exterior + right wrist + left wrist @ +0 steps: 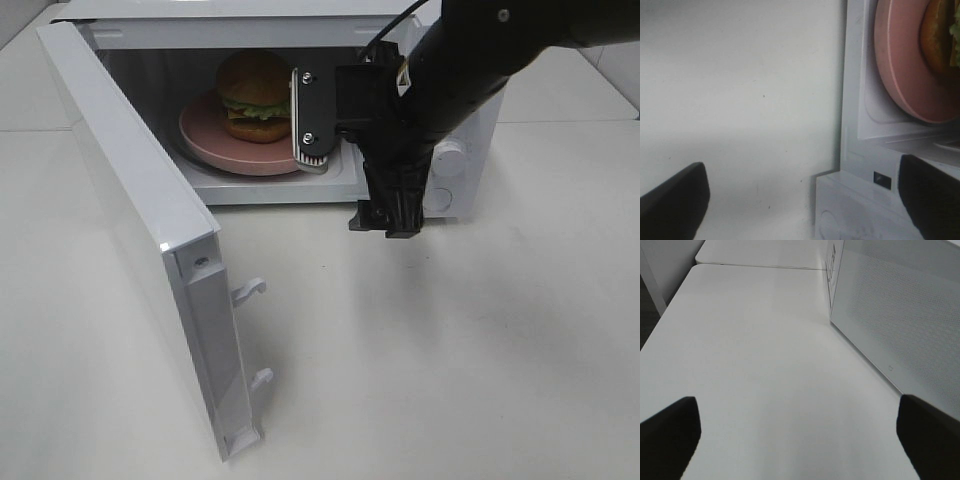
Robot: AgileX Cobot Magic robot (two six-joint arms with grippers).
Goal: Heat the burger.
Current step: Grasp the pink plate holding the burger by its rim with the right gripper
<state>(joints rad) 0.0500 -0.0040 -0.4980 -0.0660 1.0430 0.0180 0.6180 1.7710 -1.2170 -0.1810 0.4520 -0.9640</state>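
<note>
The burger (255, 95) is sitting on the pink plate (212, 140) inside the open microwave (250, 12), just past the right gripper (801, 200). That gripper is hovering at the mouth of the cavity on the control-panel side, its fingers spread wide and gripping nothing. The left gripper (800, 440) is likewise standing wide and empty over the table (755, 365), with the swung-out microwave door (900, 315) just beside it.

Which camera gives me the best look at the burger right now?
Exterior high: the burger shows almost whole, bun, lettuce and patty, on its pink plate inside the open microwave. Right wrist catches just a sliver of bun and lettuce at the frame edge. Left wrist shows none of it.
</note>
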